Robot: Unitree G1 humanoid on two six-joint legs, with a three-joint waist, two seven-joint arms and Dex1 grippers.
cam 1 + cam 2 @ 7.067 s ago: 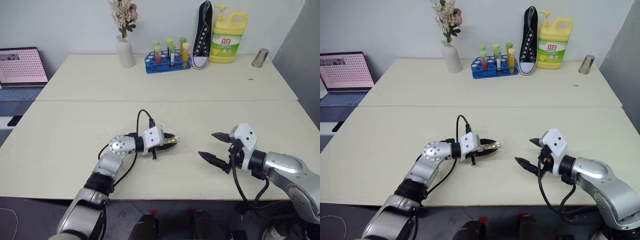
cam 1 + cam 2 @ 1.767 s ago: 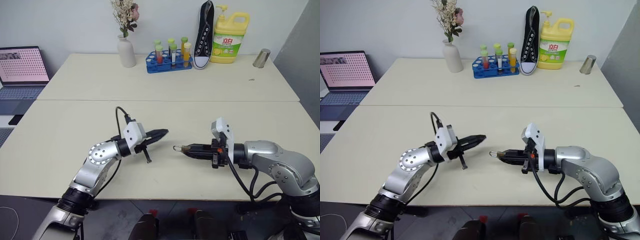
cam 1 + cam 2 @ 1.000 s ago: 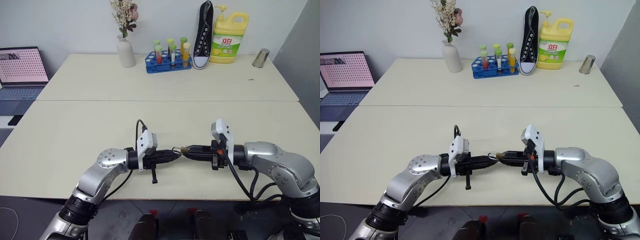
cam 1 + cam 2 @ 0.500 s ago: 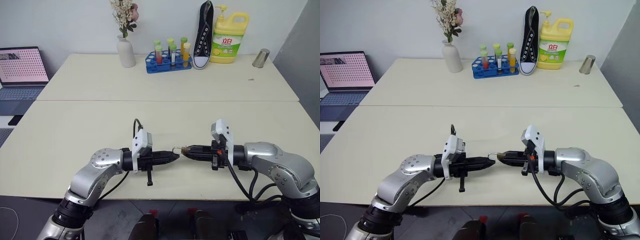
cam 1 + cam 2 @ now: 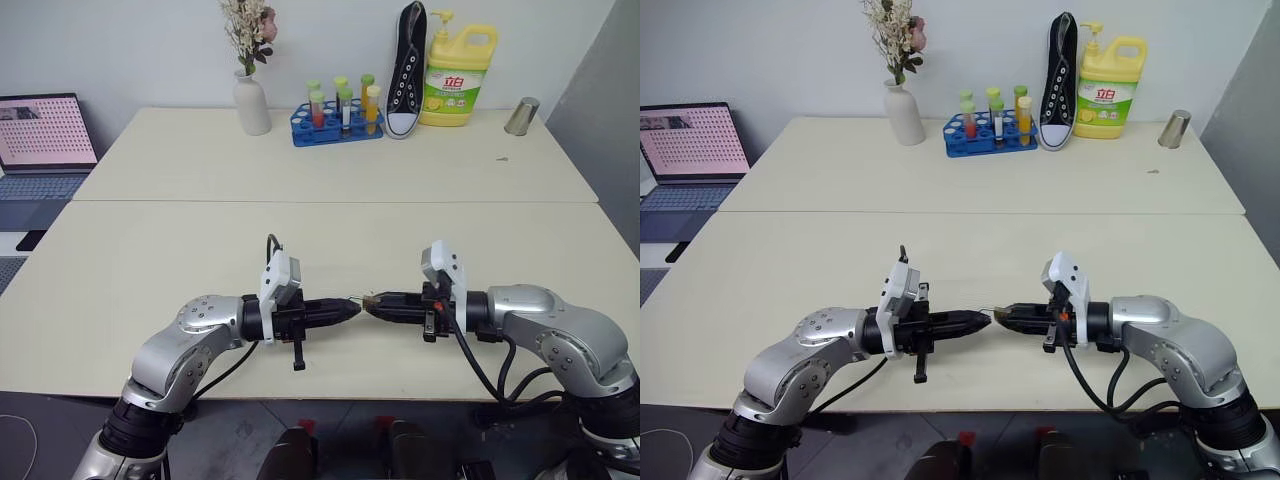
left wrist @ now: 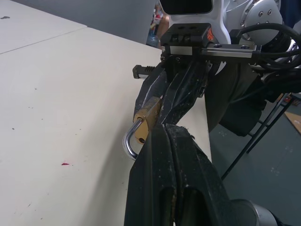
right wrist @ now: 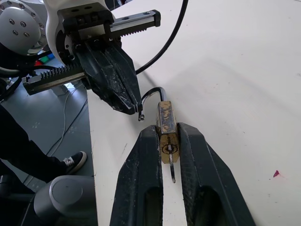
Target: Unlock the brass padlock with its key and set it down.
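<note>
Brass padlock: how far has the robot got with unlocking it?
Done, it seems: the thin metal key sits in the keyhole, and the silvery shackle's free end looks sprung out. In hand: the right gripper clamps the small golden-brass padlock above the pale table, with the shut left gripper at its shackle. Left: setting it down.

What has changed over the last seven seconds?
The brass padlock passed from the left gripper to the right gripper, which closed on it. The left gripper rose off the table and the two now meet tip to tip, the left shut. The items along the back are unmoved.
</note>
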